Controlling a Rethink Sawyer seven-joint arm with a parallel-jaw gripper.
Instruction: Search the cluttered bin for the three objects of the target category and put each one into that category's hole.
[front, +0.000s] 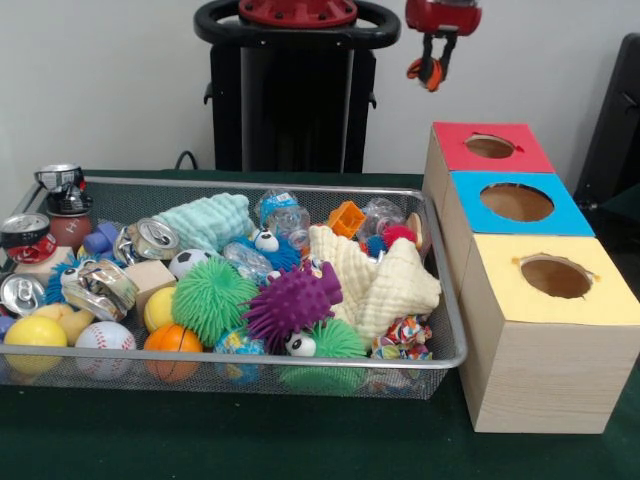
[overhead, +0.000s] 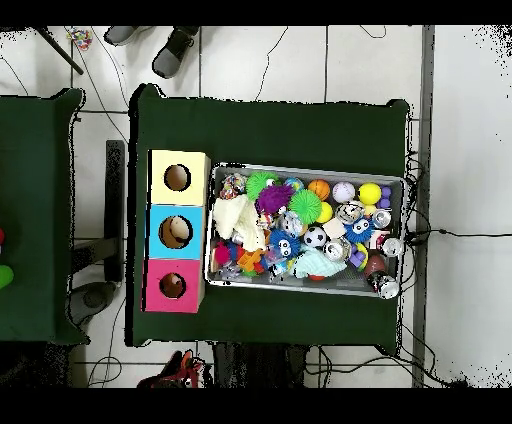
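Note:
A wire mesh bin (front: 250, 185) (overhead: 305, 168) is packed with toys: a purple spiky ball (front: 292, 300), a green spiky ball (front: 210, 297), cream waffle cloths (front: 385, 280), a teal cloth (front: 208, 220), crushed cans (front: 150, 238), a baseball (front: 105, 337) and a yellow ball (front: 35, 332). Beside the bin stand three wooden boxes, each with a round hole in its top: red (front: 520, 150), blue (front: 570, 215) and yellow (front: 500, 290). My gripper (front: 432, 68) hangs high in the air behind the red box, well clear of the bin. Something orange shows at its tip.
In the overhead view the boxes run yellow (overhead: 195, 178), blue (overhead: 157, 232), red (overhead: 155, 286) along the bin's left side on the green table cloth (overhead: 270, 125). A person's shoes (overhead: 172, 50) show at the top edge. Cables cross the floor on the right.

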